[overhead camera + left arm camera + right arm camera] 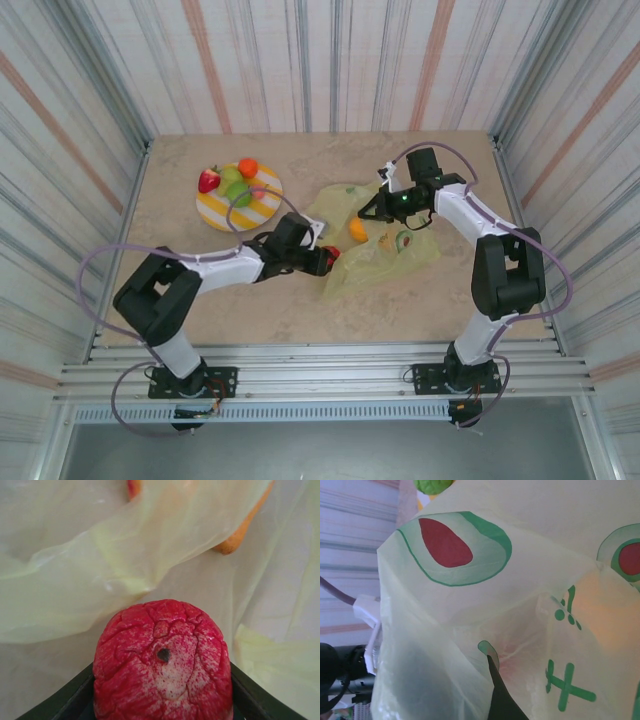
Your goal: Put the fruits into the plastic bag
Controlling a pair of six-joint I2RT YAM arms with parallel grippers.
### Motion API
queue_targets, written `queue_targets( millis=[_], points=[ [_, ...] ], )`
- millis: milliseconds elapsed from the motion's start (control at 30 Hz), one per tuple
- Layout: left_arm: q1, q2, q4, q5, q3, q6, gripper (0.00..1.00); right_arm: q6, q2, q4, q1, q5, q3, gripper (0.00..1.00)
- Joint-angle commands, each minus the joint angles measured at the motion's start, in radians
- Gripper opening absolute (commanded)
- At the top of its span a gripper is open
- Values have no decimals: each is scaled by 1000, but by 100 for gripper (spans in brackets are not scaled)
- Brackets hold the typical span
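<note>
The red fruit (162, 680), round with a crackled skin and a dark dimple, sits clamped between the dark fingers (70, 702) of the left gripper (318, 260), which are closed about halfway onto its sides. The left arm reaches across the middle of the table (200, 310), putting the fruit at the near-left edge of the plastic bag (390, 250), just at its crumpled opening. The bag lies right of centre on the table, yellow-green and translucent, printed with avocado halves. Just past the red fruit, an orange fruit (357, 232) shows through the film; it seems to lie inside the bag, though the folds make that hard to confirm. Beyond it, the right gripper (372, 210) has its fingers (501, 700) pressed fully together on the bag's far upper edge, holding the film raised. Farther back and to the left, well apart from the bag, the striped plate (215, 212) carries a strawberry (208, 181), a green fruit (238, 190) and another orange one (248, 167).
</note>
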Motion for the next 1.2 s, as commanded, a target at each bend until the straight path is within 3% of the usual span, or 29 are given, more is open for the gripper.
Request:
queue_targets(
  millis=[0,233,367,533,900,1167],
  points=[
    [-3,57,61,47,80,16,56,35,9,13,21,-35,23,0],
    [-6,156,127,-18,182,-37,57,8,3,-15,28,-38,24,0],
    [-8,185,163,-163,202,-108,57,-48,-5,-64,28,-25,33,0],
    [-7,235,172,-262,250,-141,58,-88,-3,-103,27,-23,44,0],
    [-30,345,187,-269,360,-130,65,-94,12,-106,18,-1,50,0],
    [-34,290,162,-282,325,-87,81,-94,6,-101,-1,2,40,0]
  ],
)
